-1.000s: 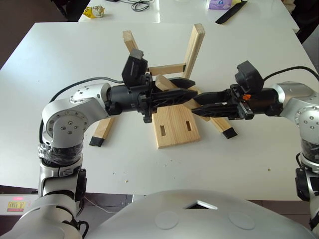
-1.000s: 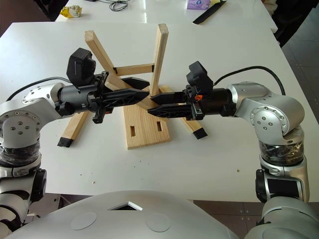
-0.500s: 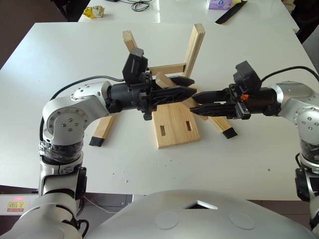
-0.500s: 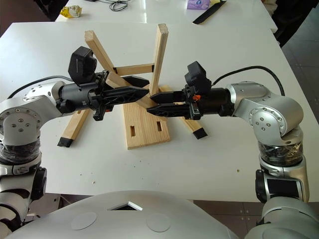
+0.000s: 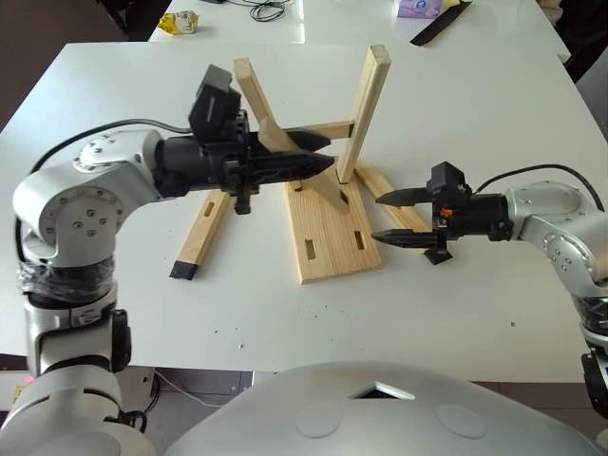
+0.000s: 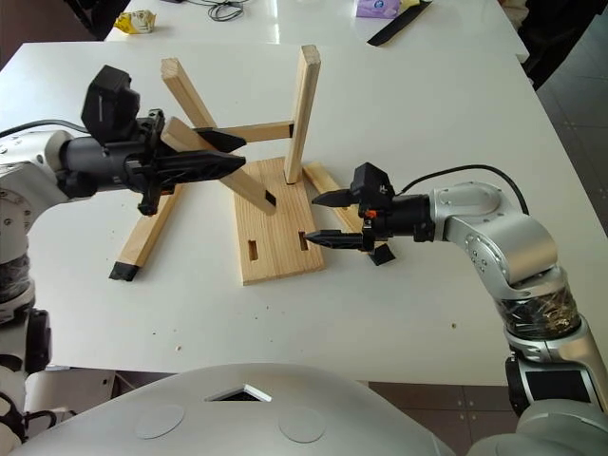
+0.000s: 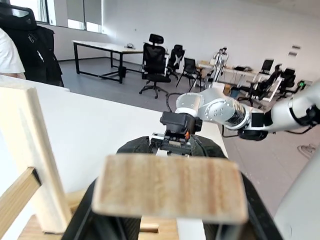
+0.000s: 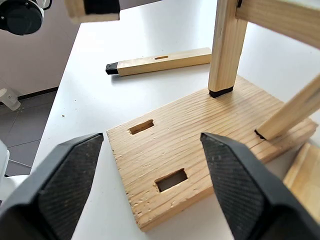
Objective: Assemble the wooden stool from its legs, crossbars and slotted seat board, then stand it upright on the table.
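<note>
The slotted seat board (image 5: pixel 332 242) lies flat mid-table. On its far end stands a frame: an upright leg (image 5: pixel 366 104) and a slanted leg (image 5: pixel 252 90) joined by a crossbar (image 5: pixel 328 129). My left gripper (image 5: pixel 328 152) is shut on a loose black-tipped crossbar (image 6: pixel 252 188), whose end face (image 7: pixel 170 187) sits between the fingers. That crossbar slopes down in the air, well above the board. My right gripper (image 5: pixel 378 218) stands open, low at the board's right edge, with nothing between its fingers (image 8: pixel 65 190).
One spare leg (image 5: pixel 201 237) lies on the table left of the board, another (image 5: pixel 372 182) lies right of it, partly under my right gripper. A yellow packet (image 5: pixel 180 21) and a black object (image 5: pixel 442 24) sit on the table behind. The near front of the table is bare.
My left arm has pulled back to the left, taking the gripped crossbar with it. My right gripper has drawn back to the right, lower and clear of that crossbar. The frame stays put.
</note>
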Action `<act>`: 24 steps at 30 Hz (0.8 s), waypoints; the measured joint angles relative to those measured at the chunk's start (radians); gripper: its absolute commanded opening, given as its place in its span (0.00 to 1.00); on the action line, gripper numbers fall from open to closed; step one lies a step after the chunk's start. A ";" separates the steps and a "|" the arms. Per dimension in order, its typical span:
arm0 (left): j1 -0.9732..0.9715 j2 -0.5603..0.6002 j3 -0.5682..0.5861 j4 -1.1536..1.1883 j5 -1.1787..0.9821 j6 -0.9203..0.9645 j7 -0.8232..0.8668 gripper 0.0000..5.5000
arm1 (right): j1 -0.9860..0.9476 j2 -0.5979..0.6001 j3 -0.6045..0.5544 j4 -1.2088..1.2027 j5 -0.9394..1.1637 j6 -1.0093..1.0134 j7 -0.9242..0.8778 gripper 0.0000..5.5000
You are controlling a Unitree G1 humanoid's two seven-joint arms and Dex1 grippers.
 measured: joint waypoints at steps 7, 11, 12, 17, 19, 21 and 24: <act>0.047 0.206 0.074 -0.001 0.105 -0.066 -0.200 0.24 | 0.097 0.001 -0.027 -0.050 -0.007 -0.021 -0.047 0.86; 0.056 0.237 0.055 0.127 0.267 -0.232 -0.293 0.24 | 0.153 0.004 -0.063 -0.086 -0.007 -0.026 -0.092 0.86; 0.052 0.235 0.050 0.184 0.298 -0.268 -0.313 0.24 | 0.170 0.009 -0.065 -0.094 -0.006 -0.027 -0.104 0.86; 0.038 0.221 0.012 0.385 0.467 -0.508 -0.388 0.24 | 0.211 0.033 -0.072 -0.119 -0.006 -0.028 -0.147 0.86; 0.038 0.203 -0.005 0.474 0.532 -0.642 -0.448 0.24 | 0.223 0.037 -0.089 -0.126 -0.006 -0.028 -0.166 0.86; 0.038 0.199 -0.027 0.556 0.588 -0.774 -0.518 0.24 | 0.236 0.038 -0.101 -0.139 -0.006 -0.028 -0.176 0.86; 0.032 0.191 -0.050 0.674 0.646 -0.912 -0.589 0.24 | 0.254 0.041 -0.106 -0.155 -0.003 -0.029 -0.189 0.86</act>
